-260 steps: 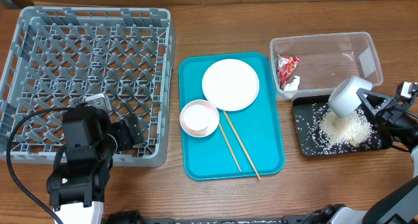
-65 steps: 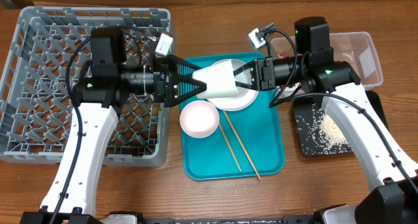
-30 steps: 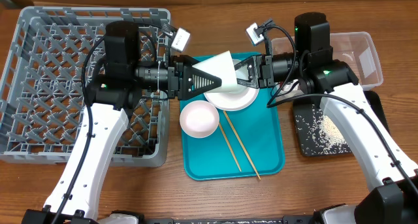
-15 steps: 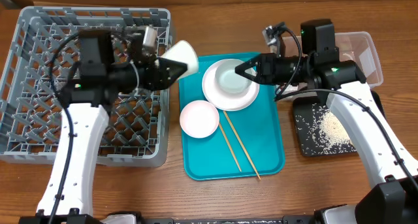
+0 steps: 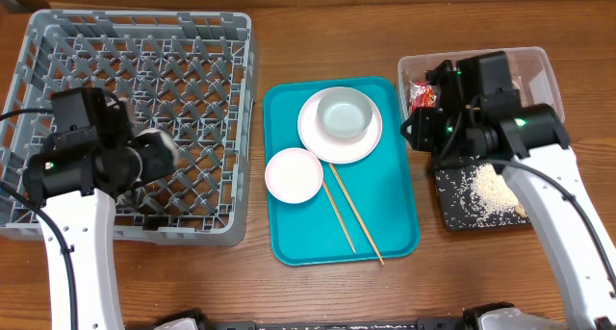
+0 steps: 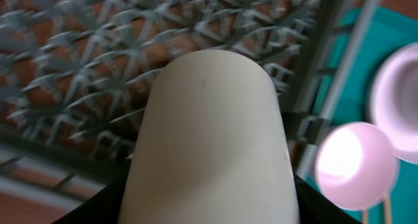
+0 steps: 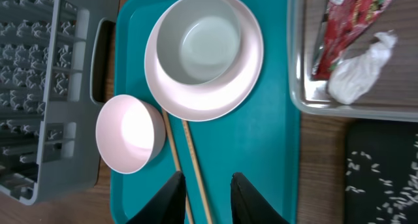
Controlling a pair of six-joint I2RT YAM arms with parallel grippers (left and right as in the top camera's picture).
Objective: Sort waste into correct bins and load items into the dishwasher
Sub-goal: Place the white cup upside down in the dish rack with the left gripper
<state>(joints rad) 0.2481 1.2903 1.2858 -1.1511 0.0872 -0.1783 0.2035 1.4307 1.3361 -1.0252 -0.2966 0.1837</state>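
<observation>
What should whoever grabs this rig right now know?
Left gripper: shut on the small white cup, over the dish rack.
Right gripper: open, holding nothing, above the teal tray.
Done: red wrapper in clear tub, rice in black tray.
Left: cup into rack, then grey-green bowl sitting on white plate, the plate, and pink bowl, all on the teal tray beside the chopsticks.

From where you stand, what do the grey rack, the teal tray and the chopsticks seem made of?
Grey rack: likely moulded plastic, matte, one uniform lattice. Teal tray: probably plastic, smooth, slight sheen, rounded rim. Chopsticks: seemingly wood or bamboo, pale tan, dull.
</observation>
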